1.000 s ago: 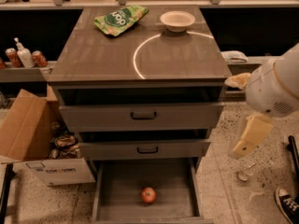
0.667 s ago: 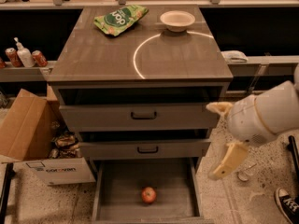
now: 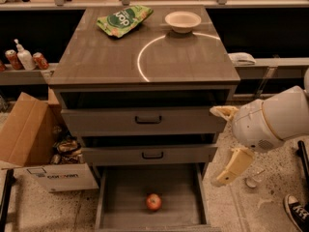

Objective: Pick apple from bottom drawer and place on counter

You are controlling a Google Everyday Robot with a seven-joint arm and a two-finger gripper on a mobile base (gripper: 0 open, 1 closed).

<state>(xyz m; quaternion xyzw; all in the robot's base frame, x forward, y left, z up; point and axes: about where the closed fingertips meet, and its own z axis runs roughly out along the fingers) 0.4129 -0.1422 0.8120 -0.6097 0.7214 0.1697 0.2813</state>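
The apple (image 3: 154,202), small and red, lies on the floor of the open bottom drawer (image 3: 116,197), near its front middle. The two handled drawers above are partly pulled out. The counter (image 3: 106,57) is the grey-brown cabinet top with a white arc line. My gripper (image 3: 217,146) hangs at the cabinet's right side, level with the middle drawer, above and to the right of the apple. Its two cream fingers (image 3: 234,166) stand wide apart, and it holds nothing.
A green chip bag (image 3: 124,18) and a white bowl (image 3: 182,21) sit at the back of the counter. An open cardboard box (image 3: 29,144) stands on the floor at the left. Cans and a bottle (image 3: 24,59) stand on a left shelf. A shoe (image 3: 297,211) shows at the lower right.
My arm has swung left from the right edge toward the cabinet's right side. The apple and the drawers have not moved.
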